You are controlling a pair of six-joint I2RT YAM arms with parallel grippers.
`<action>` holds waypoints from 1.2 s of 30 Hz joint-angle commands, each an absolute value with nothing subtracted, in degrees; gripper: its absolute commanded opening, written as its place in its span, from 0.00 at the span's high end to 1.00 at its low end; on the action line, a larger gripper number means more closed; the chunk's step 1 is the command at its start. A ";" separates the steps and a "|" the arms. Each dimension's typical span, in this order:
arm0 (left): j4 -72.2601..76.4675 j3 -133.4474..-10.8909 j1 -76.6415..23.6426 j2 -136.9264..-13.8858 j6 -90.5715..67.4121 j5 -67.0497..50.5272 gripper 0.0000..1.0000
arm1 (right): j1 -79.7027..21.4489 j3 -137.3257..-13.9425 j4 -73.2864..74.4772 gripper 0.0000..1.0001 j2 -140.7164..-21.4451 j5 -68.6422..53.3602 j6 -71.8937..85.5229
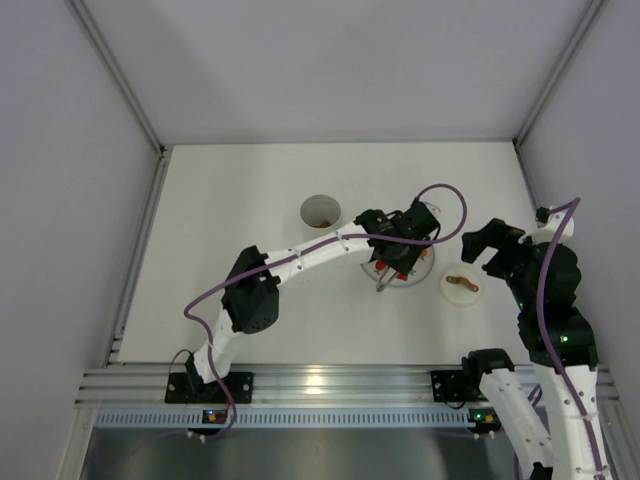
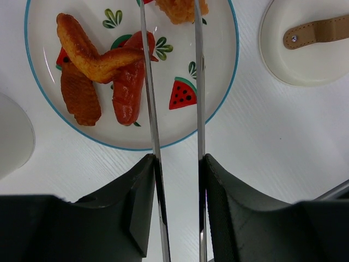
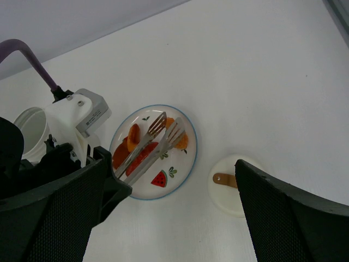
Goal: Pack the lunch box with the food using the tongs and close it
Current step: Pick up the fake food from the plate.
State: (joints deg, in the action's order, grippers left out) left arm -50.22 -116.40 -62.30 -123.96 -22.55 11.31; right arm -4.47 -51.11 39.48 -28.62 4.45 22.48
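Fingers (image 2: 136, 207) of the left gripper (image 2: 177, 185) sit nearest the lens, closed on the two steel arms of the tongs (image 2: 154, 136), one pad against each arm. The right gripper (image 3: 179, 177) hangs off to the side, spread wide with nothing between its fingers.

Beyond the left fingers the tongs reach out over the plate (image 2: 218, 49) (the one with watermelon prints). Their tips straddle an orange breaded piece (image 2: 180, 8) at its far rim. Whether they have bitten on it I cannot tell, since the tips run out of the left wrist view. The rest of the food (image 2: 92, 60) lies nearer on the plate: browned wing pieces and a red sausage (image 2: 128, 93), touching one another.

The lid (image 2: 308, 46) rests on the tabletop (image 2: 262, 158) just beside the plate, handle up. Farthest back stands the lunch box (image 1: 320, 212), mouth open, apart from the plate on its left.

The step in hand looks like picking up the orange piece. To do it well, squeeze evenly so both arms meet its flanks and lift straight up clear of the rim. Then carry it over the box's mouth before easing off.
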 commanded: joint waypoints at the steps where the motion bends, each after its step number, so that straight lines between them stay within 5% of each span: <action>1: -50.80 -118.13 -62.75 -122.43 -22.59 11.34 0.59 | -3.69 -53.96 40.52 0.01 -29.09 4.39 21.45; 10: -51.24 -117.25 -62.75 -121.29 -22.32 11.95 0.68 | -3.69 -53.88 40.52 0.00 -29.00 4.13 21.62; 19: -49.92 -115.75 -62.75 -120.06 -22.33 13.01 0.41 | -3.69 -53.88 40.60 0.00 -28.74 4.04 21.62; 26: -50.27 -116.28 -62.75 -120.85 -21.88 12.92 0.40 | -3.69 -53.61 40.61 0.01 -28.74 4.04 21.62; 36: -50.27 -116.19 -62.75 -120.68 -21.36 11.95 0.73 | -3.69 -53.35 40.60 0.01 -28.74 4.04 21.62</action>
State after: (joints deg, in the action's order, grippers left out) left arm -51.11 -115.90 -62.41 -123.94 -22.04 11.81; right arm -4.47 -51.13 39.48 -28.67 4.40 22.48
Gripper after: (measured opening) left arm 0.376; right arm 0.993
